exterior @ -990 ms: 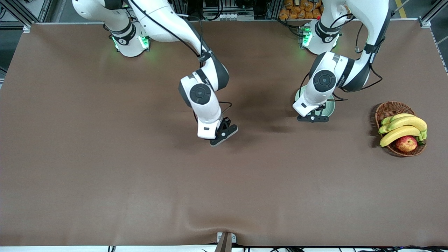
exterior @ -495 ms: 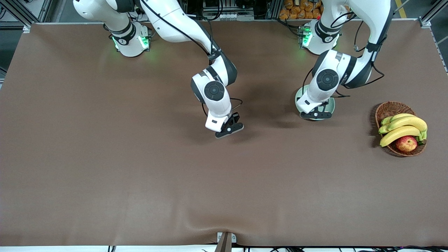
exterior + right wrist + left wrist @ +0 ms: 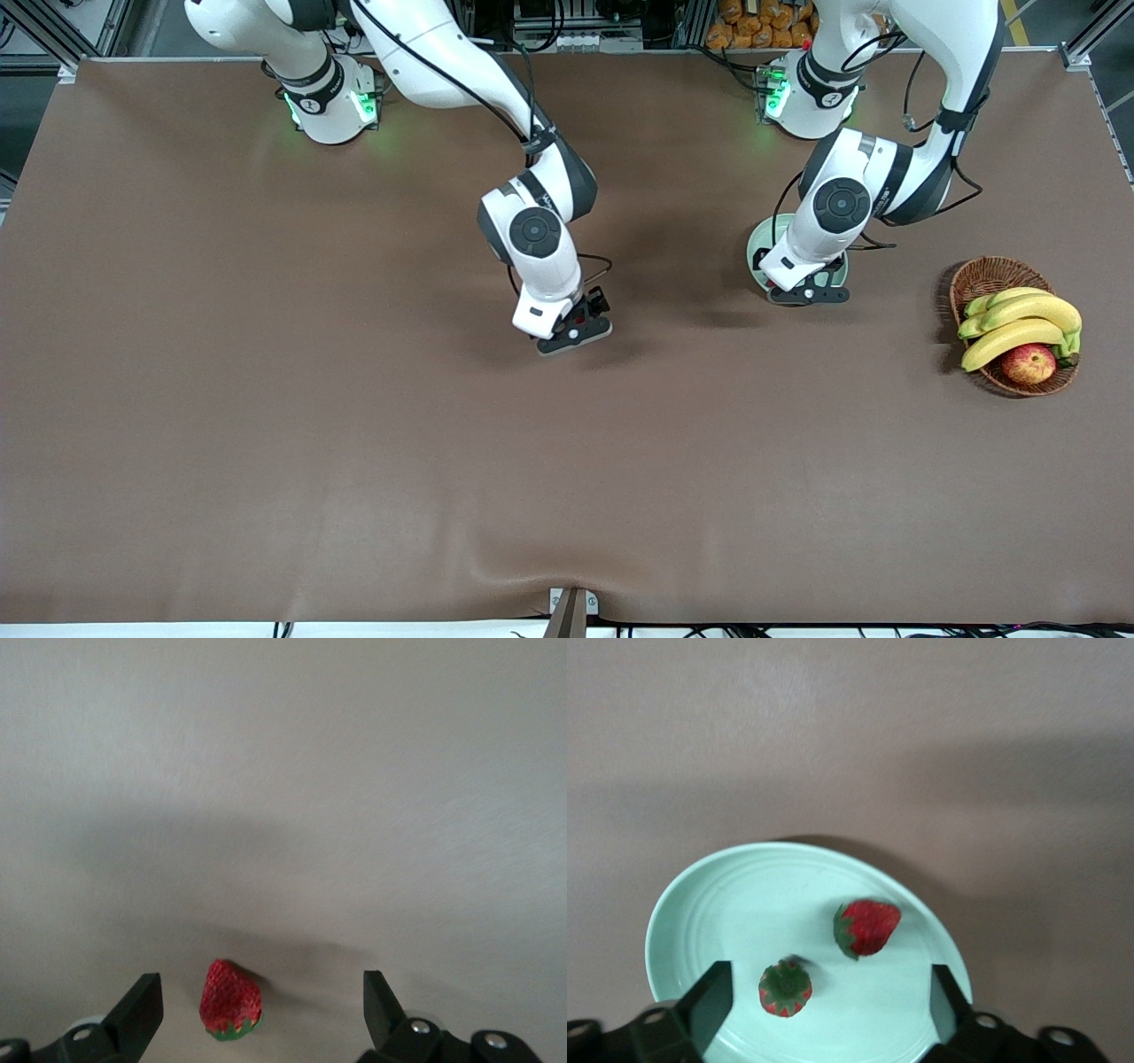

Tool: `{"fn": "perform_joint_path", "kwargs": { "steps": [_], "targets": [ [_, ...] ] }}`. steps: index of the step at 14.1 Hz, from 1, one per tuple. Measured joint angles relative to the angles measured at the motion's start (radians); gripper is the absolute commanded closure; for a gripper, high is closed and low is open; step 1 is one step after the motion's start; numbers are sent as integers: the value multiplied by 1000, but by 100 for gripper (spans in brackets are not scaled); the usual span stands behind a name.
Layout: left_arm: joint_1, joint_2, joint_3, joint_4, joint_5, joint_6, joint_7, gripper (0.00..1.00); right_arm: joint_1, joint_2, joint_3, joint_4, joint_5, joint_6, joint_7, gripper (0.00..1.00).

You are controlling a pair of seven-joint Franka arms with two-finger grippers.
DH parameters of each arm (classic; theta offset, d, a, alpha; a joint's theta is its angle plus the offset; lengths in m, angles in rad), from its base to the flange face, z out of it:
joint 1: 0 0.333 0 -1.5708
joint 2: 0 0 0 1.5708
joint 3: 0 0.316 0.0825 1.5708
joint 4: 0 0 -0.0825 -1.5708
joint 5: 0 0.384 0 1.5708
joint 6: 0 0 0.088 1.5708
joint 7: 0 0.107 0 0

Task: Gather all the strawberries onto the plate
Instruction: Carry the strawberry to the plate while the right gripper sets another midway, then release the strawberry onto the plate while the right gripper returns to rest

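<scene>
One strawberry (image 3: 232, 1001): lying on the bare table (image 3: 266, 399) under the right arm's end, well apart from the plate.
Right gripper (image 3: 576, 330): low over that strawberry, jaws wide apart, nothing held; berry sits nearer one finger (image 3: 142, 1010) than the other.
Risk at the pick: closing off-centre likely to nudge the berry sideways or roll it out of the gap; closing too hard likely to bruise it.
Plate (image 3: 753, 252): on the table toward the left arm's end, two strawberries (image 3: 868, 926) already inside, one on its side, one cap-up near the middle.
Left gripper (image 3: 808, 292): over the plate, jaws spread, holding nothing.
Risk at the plate: if left hanging there, likely to block the drop spot and invite a clash between arms; dipping lower could knock the cap-up berry over the rim.
Risk in transit: long carry to the plate, so a shallow pinch could let the berry slip.
Basket (image 3: 983, 275): with bananas (image 3: 1019, 323) and an apple (image 3: 1028, 363), beside the plate, nearer the table's end; red apple a possible false target.
</scene>
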Motion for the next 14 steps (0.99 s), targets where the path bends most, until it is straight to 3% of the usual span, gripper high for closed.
{"fn": "perform_joint_path", "kwargs": {
  "steps": [7,14],
  "targets": [
    [-20,105,-17,210,0,2,0,0,-50,-154,-178,2,0,-221,-6,0],
    [-159,256,-25,471,-9,3,-66,0,-101,-289,-343,3,-3,-477,-94,0]
  ]
}}
